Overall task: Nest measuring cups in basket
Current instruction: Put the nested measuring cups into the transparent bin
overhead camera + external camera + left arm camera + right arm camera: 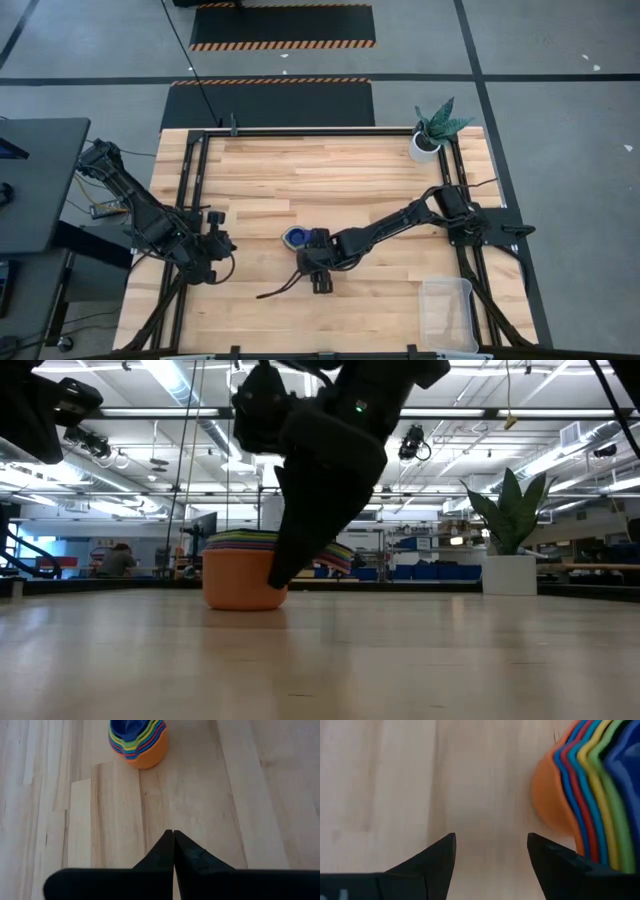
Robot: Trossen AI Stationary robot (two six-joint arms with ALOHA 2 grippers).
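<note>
The measuring cups (295, 237) are nested into one stack inside the orange cup, which stands on its base mid-table. In the low view the stack (240, 575) is partly hidden behind my right arm. My right gripper (319, 266) hovers open just on the near side of the stack. In its wrist view (490, 845) only bare wood lies between the fingers, and the stack (585, 790) sits off to one side. My left gripper (173, 837) is shut and empty, left of the stack (139, 742). The clear basket (447, 312) sits at the table's near right corner.
A white plant pot (425, 147) stands at the far right corner. A dark cable (278, 288) trails on the wood near the right gripper. Black frame rails (195, 180) run along the table's sides. Bare wood lies between the stack and the basket.
</note>
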